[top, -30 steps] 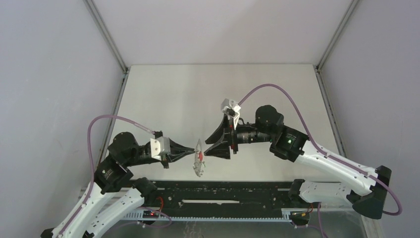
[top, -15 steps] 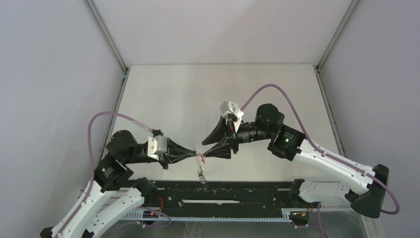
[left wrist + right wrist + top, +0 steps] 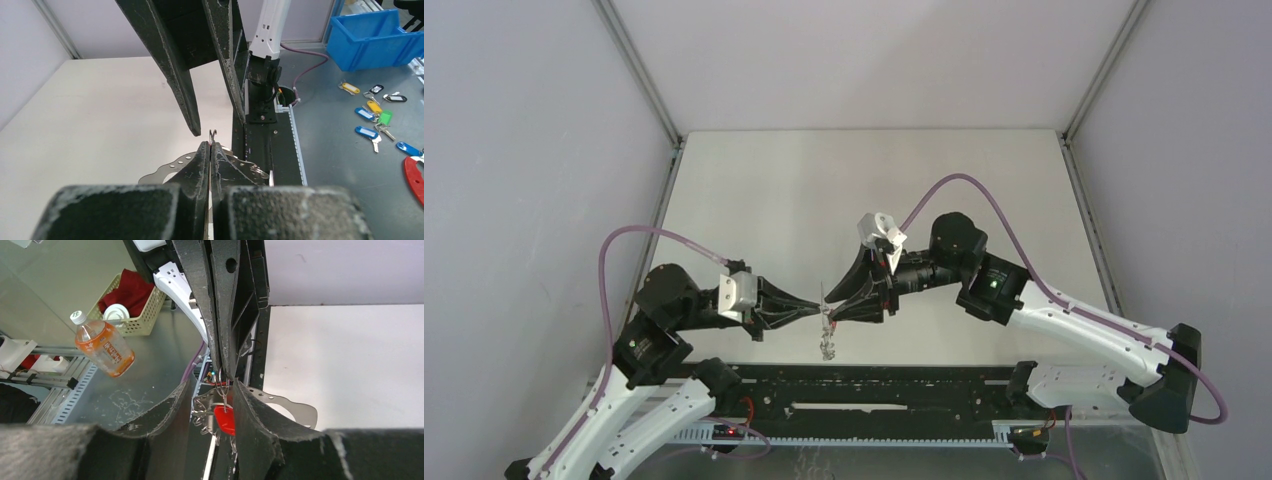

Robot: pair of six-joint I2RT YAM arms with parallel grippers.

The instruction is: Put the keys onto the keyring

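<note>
The top camera looks down from behind the arm bases (image 3: 719,385) onto the table (image 3: 824,180). The left wrist camera peers close along the left gripper (image 3: 209,144); the right wrist camera, along the right gripper (image 3: 210,382), faces it. All share the keyring (image 3: 827,335), low centre in the top view

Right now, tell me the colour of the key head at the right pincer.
Red key head, clearest in the right wrist view.

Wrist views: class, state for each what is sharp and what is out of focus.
Left wrist view: the left fingers are blurred grey blocks along the bottom; the coloured key tags beyond are crisp. Right wrist view: the right fingers are soft at the bottom; the red key and the bottle are sharp.
</note>
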